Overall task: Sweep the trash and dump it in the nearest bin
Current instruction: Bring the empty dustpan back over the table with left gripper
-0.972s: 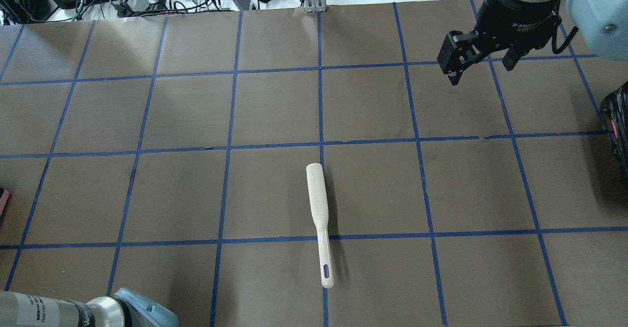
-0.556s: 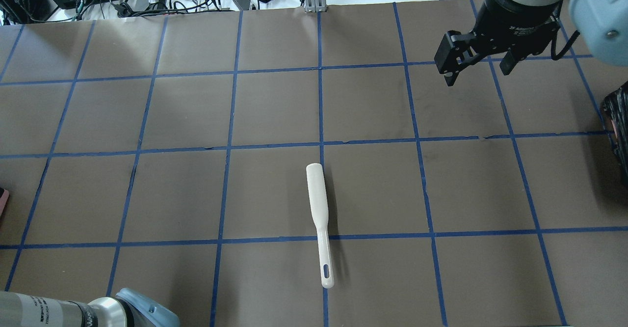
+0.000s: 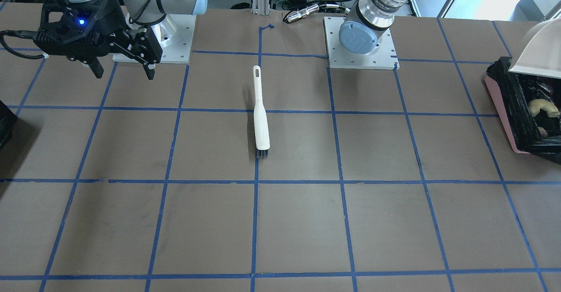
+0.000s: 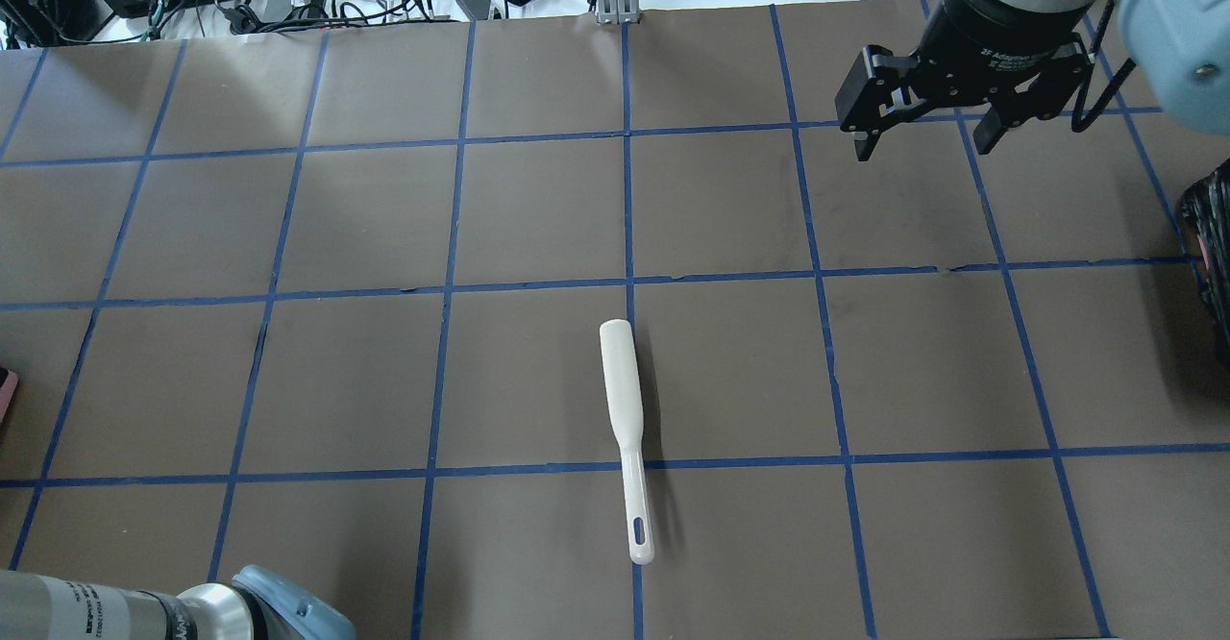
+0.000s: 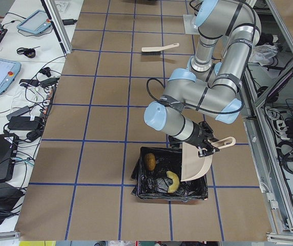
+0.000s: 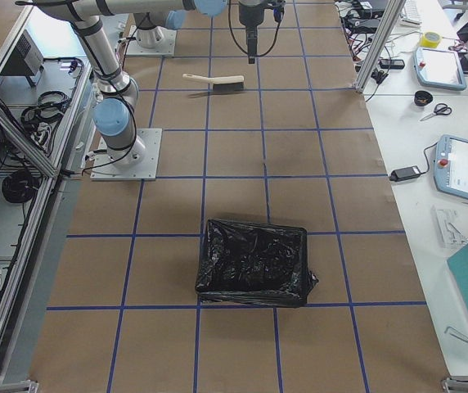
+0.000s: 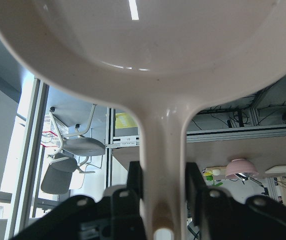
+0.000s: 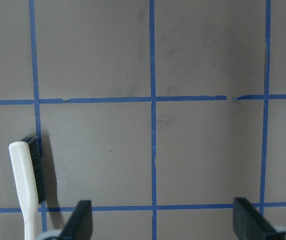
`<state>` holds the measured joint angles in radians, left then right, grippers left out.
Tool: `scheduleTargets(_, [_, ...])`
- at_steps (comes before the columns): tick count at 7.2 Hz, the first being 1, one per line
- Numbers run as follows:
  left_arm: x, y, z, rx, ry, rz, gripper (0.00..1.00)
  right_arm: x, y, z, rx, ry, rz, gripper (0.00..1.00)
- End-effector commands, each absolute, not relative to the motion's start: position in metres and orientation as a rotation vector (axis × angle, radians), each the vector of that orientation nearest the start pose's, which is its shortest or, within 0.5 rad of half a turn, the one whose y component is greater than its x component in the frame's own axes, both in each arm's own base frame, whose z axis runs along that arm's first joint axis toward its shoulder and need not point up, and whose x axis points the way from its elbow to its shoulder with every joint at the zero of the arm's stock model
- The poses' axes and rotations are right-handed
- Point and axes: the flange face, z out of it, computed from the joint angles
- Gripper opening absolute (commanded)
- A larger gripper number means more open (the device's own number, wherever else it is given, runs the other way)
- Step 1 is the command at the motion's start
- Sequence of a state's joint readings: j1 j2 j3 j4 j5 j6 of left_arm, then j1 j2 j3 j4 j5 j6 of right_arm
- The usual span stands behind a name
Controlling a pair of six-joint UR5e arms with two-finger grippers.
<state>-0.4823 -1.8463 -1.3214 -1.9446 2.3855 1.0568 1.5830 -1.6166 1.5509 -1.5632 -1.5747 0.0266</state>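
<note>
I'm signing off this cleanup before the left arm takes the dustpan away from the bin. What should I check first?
1. The left gripper is shut on the handle of the dustpan: ok.
2. The dustpan is tipped above the pink bin: ok.
3. The potato-like lump and the croissant-like twist lie inside the bin: ok.
4. The sponge-like cube is inside the bin: cannot tell; no view shows it.
5. The right gripper is open, empty and hovering apart from the brush: ok.
6. The brush lies flat on the table, touched by neither arm: ok.
</note>
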Motion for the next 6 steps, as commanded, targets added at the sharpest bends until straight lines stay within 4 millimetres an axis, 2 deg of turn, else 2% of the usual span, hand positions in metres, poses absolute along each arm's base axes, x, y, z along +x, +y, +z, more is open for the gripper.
scheduleTargets(1, [0.435,-0.381,0.5,0.413,2.745,1.036,0.0,0.139,-0.475,0.519,0.02,3.144,-0.092,1.0])
scheduleTargets(2, [0.396,-0.426,0.516,0.619,2.681,0.883,0.0,0.139,-0.475,0.519,0.019,3.142,-0.089,1.0])
scheduleTargets(4, [0.334,-0.481,0.522,0.831,2.704,0.548,0.0,0.139,-0.475,0.518,0.019,3.142,-0.087,1.0])
scheduleTargets(5, [0.298,-0.507,0.516,0.888,2.714,0.467,0.0,0.139,-0.475,0.519,0.019,3.142,-0.092,1.0])
scheduleTargets(6, [0.248,-0.53,0.511,0.842,2.727,0.407,0.0,0.139,-0.475,0.518,0.017,3.144,-0.087,1.0])
